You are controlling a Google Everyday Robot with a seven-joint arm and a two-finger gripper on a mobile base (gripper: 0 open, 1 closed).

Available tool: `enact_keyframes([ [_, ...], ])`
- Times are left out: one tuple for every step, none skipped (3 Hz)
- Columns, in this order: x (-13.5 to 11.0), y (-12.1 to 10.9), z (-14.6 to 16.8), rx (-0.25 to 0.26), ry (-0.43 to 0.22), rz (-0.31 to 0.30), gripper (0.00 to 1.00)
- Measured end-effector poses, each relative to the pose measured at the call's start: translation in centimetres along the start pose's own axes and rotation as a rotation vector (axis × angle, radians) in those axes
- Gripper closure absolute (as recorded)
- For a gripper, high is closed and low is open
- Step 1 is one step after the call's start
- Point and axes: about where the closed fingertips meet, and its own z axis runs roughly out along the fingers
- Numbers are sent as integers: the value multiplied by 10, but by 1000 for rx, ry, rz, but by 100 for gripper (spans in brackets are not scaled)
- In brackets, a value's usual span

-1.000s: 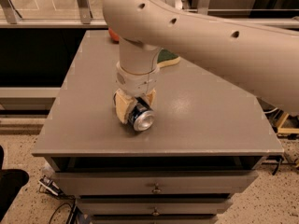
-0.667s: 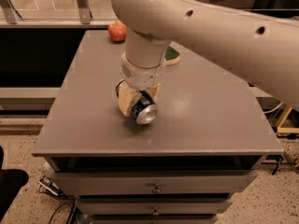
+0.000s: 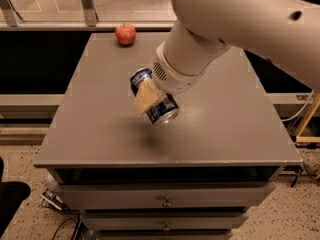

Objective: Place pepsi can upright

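The pepsi can [image 3: 159, 108], dark blue with white lettering and a silver end, is held tilted in the air above the grey table [image 3: 100, 129]. Its silver end points down and to the right, and its shadow falls on the tabletop below. My gripper [image 3: 150, 98] is shut on the can, with one tan finger pad [image 3: 147, 98] across its side. The big cream arm comes in from the upper right and hides the can's far side.
A red apple [image 3: 125, 34] sits at the table's back edge, left of the arm. The table has drawers in its front below. A railing and glass run behind the table. A dark gap lies left of the table.
The gripper has lifted the can off the tabletop and moved it up; the arm has swung so that the apple shows fully. The can stays tilted in the grip.
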Motion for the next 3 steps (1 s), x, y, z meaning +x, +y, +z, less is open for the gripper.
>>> enact_keyframes([
  [6, 12, -1, -93, -192, -17, 100],
  [0, 7, 0, -154, -340, 4, 100],
  [-25, 7, -11, -276, -500, 20, 100],
])
